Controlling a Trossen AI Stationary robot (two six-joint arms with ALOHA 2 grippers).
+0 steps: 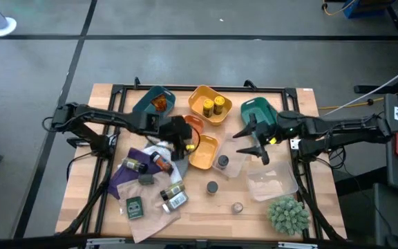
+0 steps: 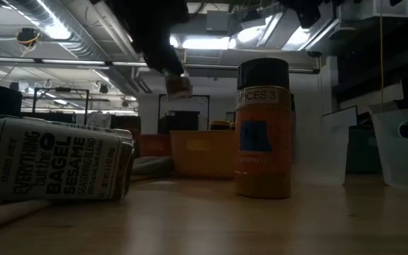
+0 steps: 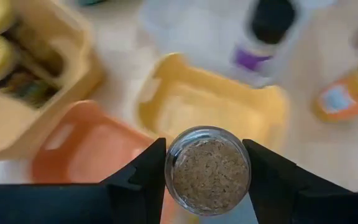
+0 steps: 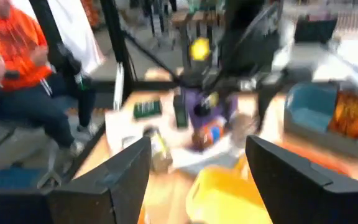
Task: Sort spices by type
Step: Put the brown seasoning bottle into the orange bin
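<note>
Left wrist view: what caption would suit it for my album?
Left gripper holds a clear glass jar of brown spice above orange and yellow plastic trays.

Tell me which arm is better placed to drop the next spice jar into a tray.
Left. The left gripper already clamps a clear spice jar above the yellow tray. The right gripper is open and empty near the green tray.

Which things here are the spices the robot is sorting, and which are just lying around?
For the job:
- clear jar held in the left hand
- two yellow jars in a yellow tray
- bagel seasoning jar
- orange jar
- green packet
- right hand, open over the table

Lying about:
- plant
- green tray
- empty yellow tray
</note>
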